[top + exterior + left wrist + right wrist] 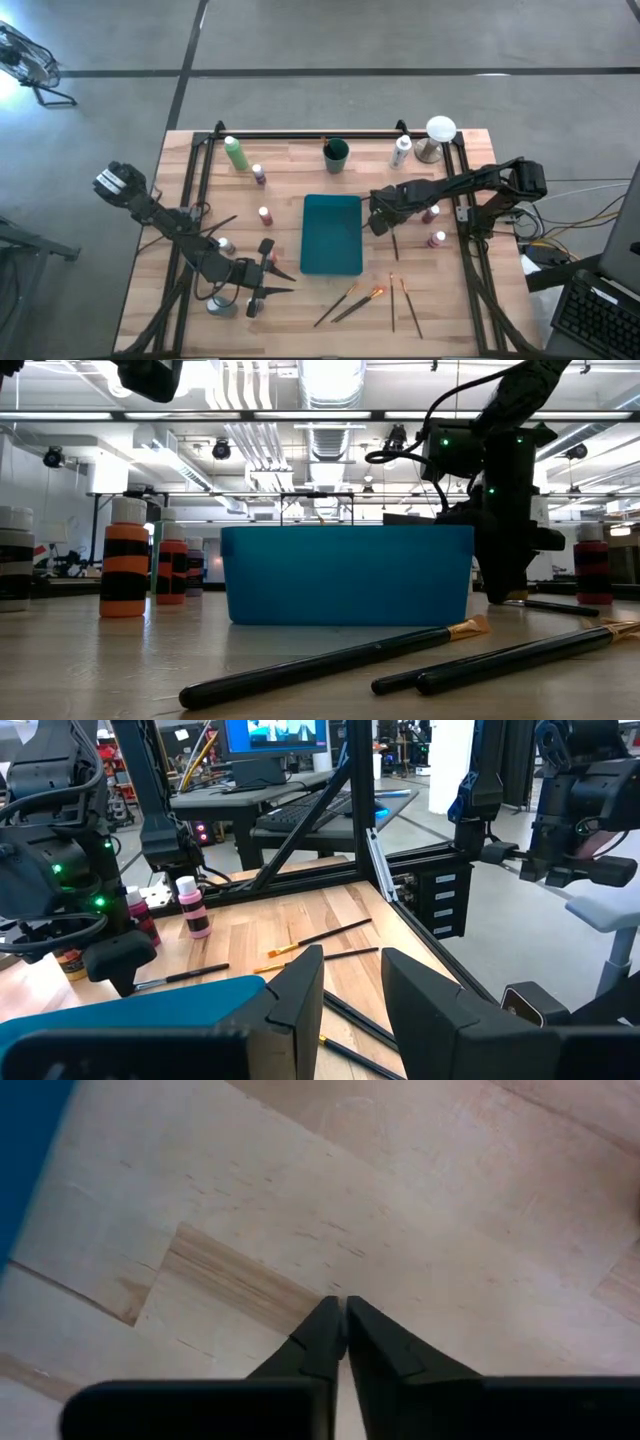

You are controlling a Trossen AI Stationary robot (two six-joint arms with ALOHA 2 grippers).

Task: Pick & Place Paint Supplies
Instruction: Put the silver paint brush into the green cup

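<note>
My right gripper [378, 222] sits low over the table just right of the teal tray [331, 234], its 2 fingers [330, 1342] pressed together with tips meeting above bare wood; I cannot tell from these views whether a brush is caught between them. A dark-handled brush [395, 243] lies just beside those tips, running toward the near edge.

My left gripper [272, 268] waits near the front left of the table, fingers [300, 1000] apart and holding nothing, pointing toward the tray.

5 more brushes lie near the front right: 3 slanted ones [347, 301] and 2 thin straight ones [401, 304]. Small white-capped bottles are scattered: 1 purple [259, 174] far left, 1 red [265, 215] left of the tray, 1 [226, 245] by my left arm, and 2 red ones [437, 239] on the right near my right arm. The tall light-green bottle [235, 152] stands at the far left, a dark green cup [336, 154] at the far middle, a white bottle [401, 151] beside a white-domed object [438, 133] at the far right.
</note>
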